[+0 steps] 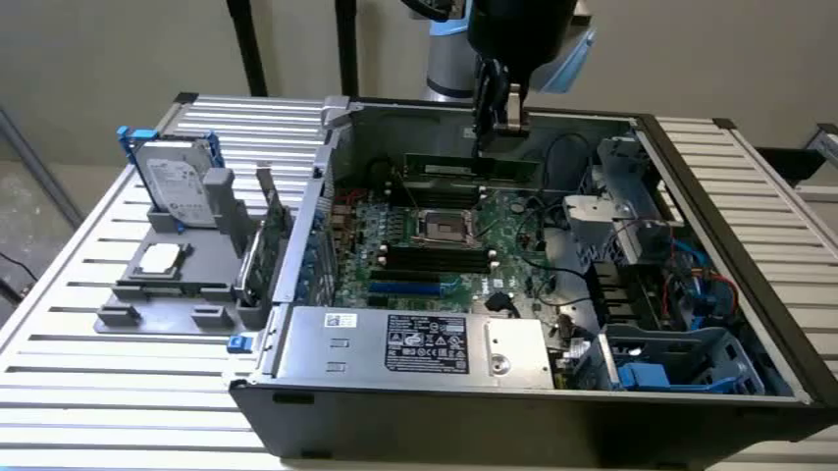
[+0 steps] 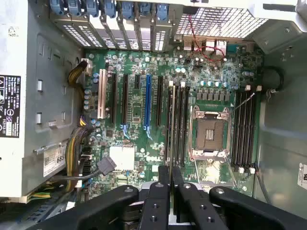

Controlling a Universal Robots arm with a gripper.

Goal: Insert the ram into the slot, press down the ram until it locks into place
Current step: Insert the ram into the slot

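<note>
gripper (image 1: 497, 135) w/ ram (image 1: 452, 168) pinched, upright above slot (image 2: 176, 122), in open PC case (image 1: 524, 417)

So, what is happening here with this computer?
A robot arm's gripper hangs over the open computer case. Its jaws appear shut on the ram, held edge-down above the motherboard. The ram is not yet seated in the black slot.

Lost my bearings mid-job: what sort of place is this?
Probably a robot PC-assembly bench: open computer case on a slatted metal table, gray fixture holding a hard drive beside it.
</note>
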